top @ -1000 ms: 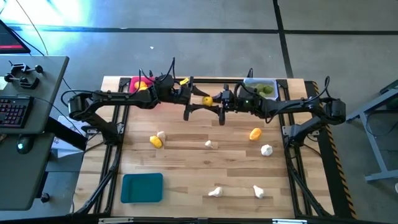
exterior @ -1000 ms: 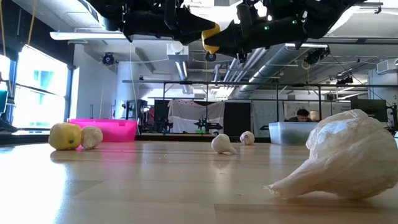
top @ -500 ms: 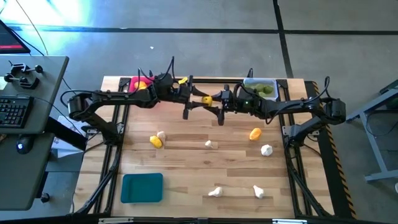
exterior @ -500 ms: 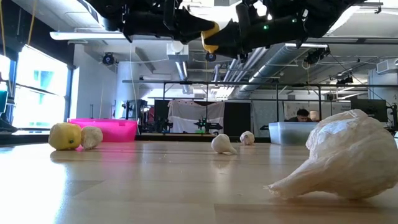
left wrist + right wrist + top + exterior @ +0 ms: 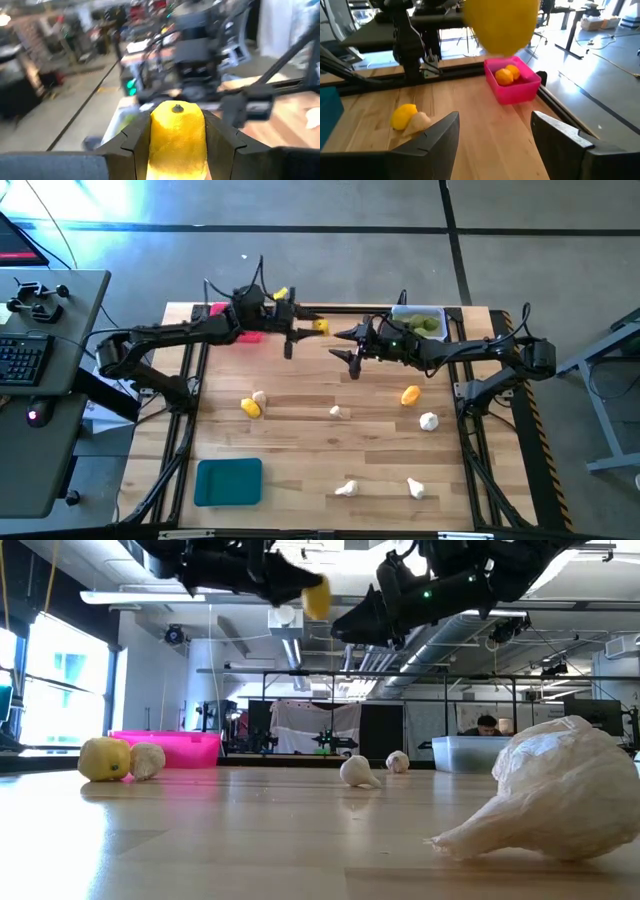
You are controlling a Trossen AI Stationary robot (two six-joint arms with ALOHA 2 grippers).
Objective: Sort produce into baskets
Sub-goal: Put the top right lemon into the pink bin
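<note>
Pink basket is seen at the table's far left, clear basket at far right. Right gripper is held mid-air between them, fingers spread, empty. Lemon is pinched aloft by left gripper.

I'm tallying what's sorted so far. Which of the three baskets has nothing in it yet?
The teal basket, alone at the table's near left. The pink basket holds orange fruits, the clear one limes.
</note>
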